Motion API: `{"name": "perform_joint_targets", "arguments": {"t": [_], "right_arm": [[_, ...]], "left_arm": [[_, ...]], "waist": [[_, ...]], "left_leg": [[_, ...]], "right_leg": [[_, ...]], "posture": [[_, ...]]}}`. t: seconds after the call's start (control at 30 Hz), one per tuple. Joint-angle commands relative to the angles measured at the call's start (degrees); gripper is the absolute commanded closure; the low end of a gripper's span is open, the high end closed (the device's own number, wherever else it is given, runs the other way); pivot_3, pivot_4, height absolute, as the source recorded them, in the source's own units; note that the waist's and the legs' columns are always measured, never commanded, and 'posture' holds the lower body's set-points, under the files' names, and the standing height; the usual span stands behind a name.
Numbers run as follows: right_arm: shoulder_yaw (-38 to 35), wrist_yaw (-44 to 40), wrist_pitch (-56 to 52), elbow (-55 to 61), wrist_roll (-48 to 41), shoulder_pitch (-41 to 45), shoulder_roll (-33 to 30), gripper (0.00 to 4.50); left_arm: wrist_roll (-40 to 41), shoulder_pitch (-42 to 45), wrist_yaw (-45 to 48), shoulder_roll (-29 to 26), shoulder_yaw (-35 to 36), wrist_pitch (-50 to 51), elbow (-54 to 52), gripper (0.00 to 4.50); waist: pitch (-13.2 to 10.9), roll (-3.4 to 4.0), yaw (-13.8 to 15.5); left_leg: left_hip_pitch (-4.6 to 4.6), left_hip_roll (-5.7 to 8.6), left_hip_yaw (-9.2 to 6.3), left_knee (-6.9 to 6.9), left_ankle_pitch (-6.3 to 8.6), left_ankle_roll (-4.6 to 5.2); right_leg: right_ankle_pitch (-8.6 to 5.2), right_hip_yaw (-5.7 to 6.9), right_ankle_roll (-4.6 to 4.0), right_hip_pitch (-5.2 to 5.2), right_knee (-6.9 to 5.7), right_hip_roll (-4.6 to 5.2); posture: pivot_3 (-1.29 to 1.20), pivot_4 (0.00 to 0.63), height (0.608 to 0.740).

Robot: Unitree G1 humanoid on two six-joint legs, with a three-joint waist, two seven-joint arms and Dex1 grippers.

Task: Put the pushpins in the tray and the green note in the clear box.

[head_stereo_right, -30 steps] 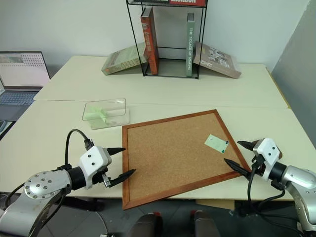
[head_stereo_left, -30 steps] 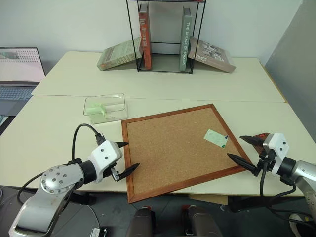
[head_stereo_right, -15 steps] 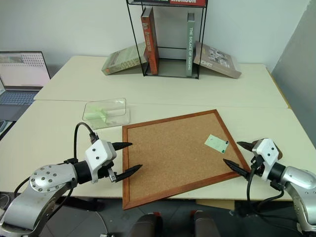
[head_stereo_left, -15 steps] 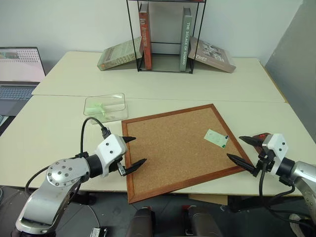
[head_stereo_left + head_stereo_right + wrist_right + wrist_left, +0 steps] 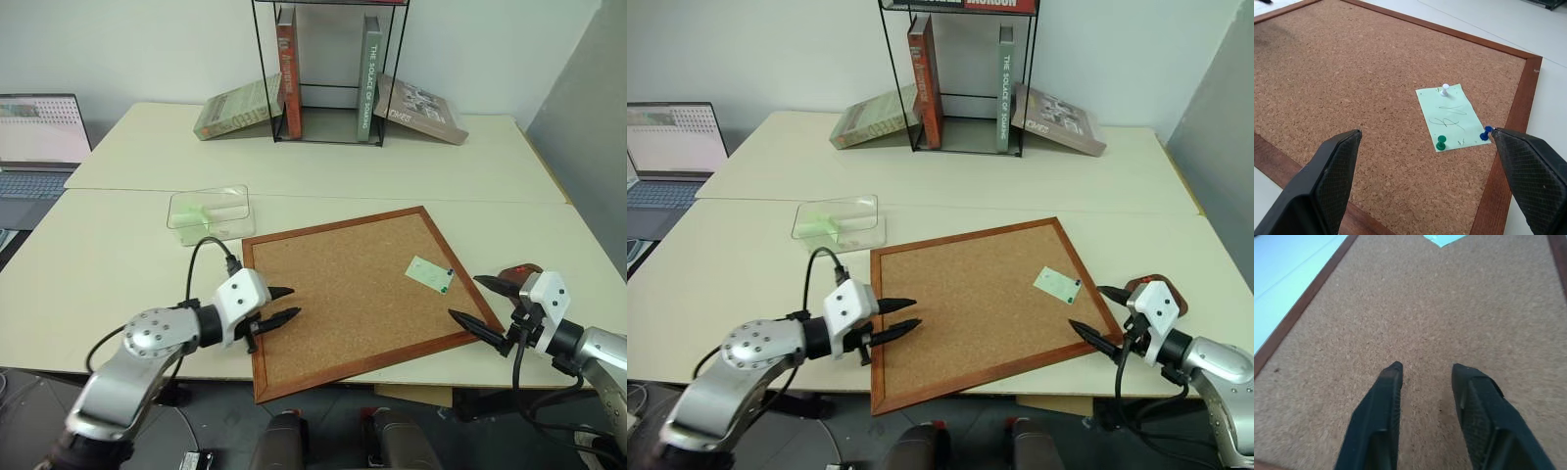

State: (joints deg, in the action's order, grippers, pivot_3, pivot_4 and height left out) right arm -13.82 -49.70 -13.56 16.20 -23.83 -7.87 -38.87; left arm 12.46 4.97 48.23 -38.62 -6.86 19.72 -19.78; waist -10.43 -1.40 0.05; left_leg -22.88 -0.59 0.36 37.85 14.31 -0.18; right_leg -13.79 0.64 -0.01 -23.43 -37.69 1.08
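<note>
Left end effector (image 5: 284, 305) narrowed over cork board (image 5: 343, 294) | green note (image 5: 429, 273) flat

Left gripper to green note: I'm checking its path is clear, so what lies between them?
Just bare cork board between the left gripper and the green note, as the left eye view shows.

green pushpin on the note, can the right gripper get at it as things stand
Probably yes. The right gripper is open and faces the green pushpin across the board's wooden edge and some bare cork, with nothing else between them. The blue pushpin stands close beside one finger.
</note>
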Motion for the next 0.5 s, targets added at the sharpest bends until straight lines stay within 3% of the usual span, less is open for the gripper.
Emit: {"name": "perform_joint_targets", "arguments": {"t": [0.03, 0.17, 0.5], "right_arm": [[0.1, 0.8, 0.5, 2.6, -0.5, 0.9, 0.4, 0.00], [0.6, 1.0, 0.7, 2.7, -0.2, 1.2, 0.7, 0.00], [3.2, 2.5, 0.4, 2.1, 0.4, 4.2, 2.0, 0.00]], "left_arm": [[-2.2, 4.1, 0.1, 2.0, -2.8, -2.8, 2.7, 3.81], [-4.3, 9.2, 0.1, 4.7, -6.2, -3.2, 5.8, 4.47], [-4.2, 17.4, 1.8, 11.3, -11.3, 0.7, 11.1, 4.47]], "waist": [[0.0, -0.01, 0.0], [0.0, -0.01, 0.0], [0.0, -0.01, -0.1]], "left_leg": [[-0.01, 0.00, 0.00, 0.00, 0.00, 0.00], [-0.01, 0.00, -0.02, 0.00, 0.00, 0.00], [-0.02, 0.01, -0.01, 0.02, 0.00, 0.00]], "right_leg": [[0.00, 0.00, 0.00, 0.00, 0.00, 0.00], [0.13, 0.03, 0.22, -0.01, 0.00, -0.01], [0.21, 0.00, 0.36, 0.00, -0.01, -0.04]], "posture": [[0.00, 0.150, 0.740], [0.00, 0.150, 0.740], [0.00, 0.150, 0.740]]}}
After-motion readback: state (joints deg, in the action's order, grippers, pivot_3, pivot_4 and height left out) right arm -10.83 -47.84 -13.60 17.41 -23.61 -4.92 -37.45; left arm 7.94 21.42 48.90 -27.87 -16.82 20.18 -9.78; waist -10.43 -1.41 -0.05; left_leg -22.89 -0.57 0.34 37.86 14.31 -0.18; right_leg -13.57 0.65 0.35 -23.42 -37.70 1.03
